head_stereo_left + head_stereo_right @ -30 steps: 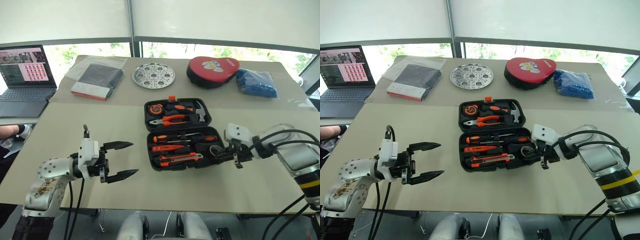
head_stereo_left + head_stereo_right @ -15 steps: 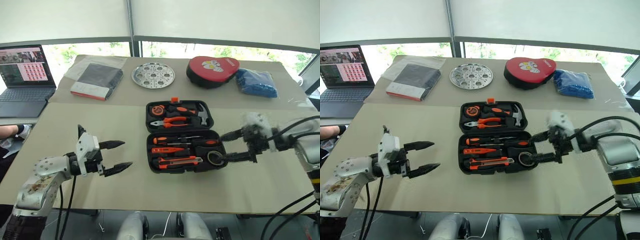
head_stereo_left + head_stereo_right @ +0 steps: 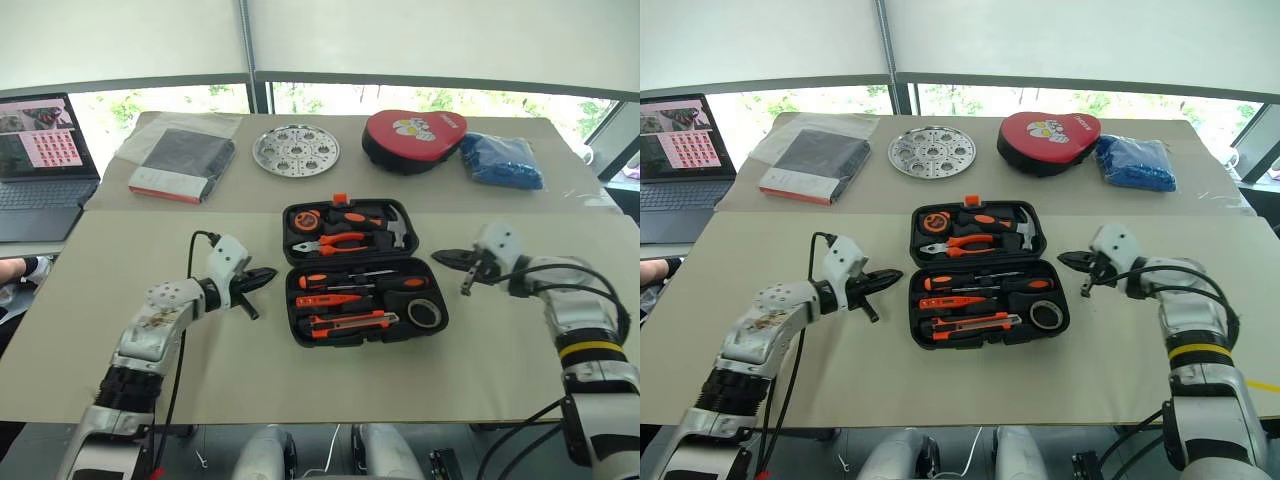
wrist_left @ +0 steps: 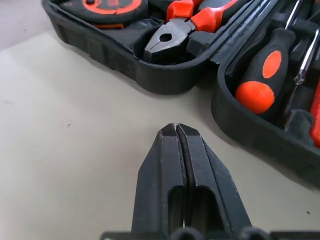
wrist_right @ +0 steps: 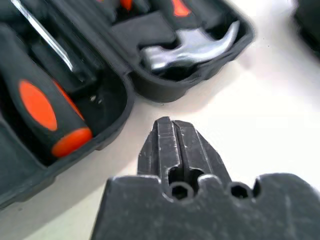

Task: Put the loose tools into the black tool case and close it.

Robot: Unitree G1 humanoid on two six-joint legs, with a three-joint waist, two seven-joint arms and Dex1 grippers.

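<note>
Tool case: we see the black tool case (image 3: 362, 272) lying open at the middle of the worktop (image 3: 150, 380), lid half to the far side.
Tools: two screwdrivers (image 3: 350, 281), the tester screwdriver (image 3: 335, 299), the utility knife (image 3: 348, 321) and the tape roll (image 3: 424, 312) sit in their recesses, so we judge only closing remains.
Left hand (image 3: 266, 274): clenched, empty, just beside the case's left edge.
Right hand (image 3: 445, 258): clenched, empty, near its right edge, probably to fold the lid.
</note>
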